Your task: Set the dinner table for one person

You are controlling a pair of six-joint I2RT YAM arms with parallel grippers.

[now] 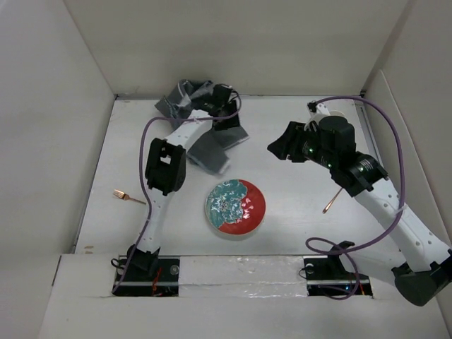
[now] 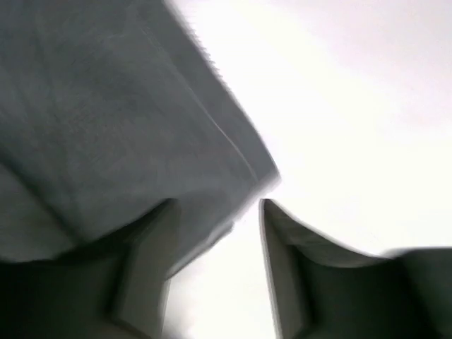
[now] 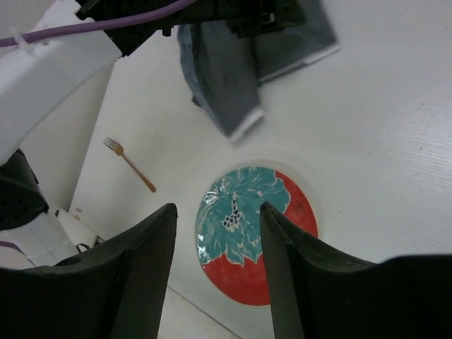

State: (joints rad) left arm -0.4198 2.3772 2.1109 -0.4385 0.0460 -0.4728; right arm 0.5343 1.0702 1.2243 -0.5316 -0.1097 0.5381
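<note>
The left end effector point(image 2: 217, 203) has its fingers spread, with white showing between them. The grey cloth point(image 2: 106, 106) lies beyond them, behind one finger and partly in the gap. No pinch on it shows, though this wrist view is blurred. From above, the cloth sits bunched toward the far edge of the tabletop point(image 1: 296, 226), one flap reaching toward the plate point(image 1: 235, 206). The right end effector point(image 3: 217, 208) is released and empty, hovering over the tabletop's right half and aimed at the plate. The tabletop fills the walled cell under both arms. A fork point(image 1: 129, 197) lies near the left wall and a second utensil point(image 1: 330, 203) lies under the right forearm. The step in hand looks like laying out the cloth. The next move calls for a firm grip on one cloth edge, then spreading it flat by the plate.
</note>
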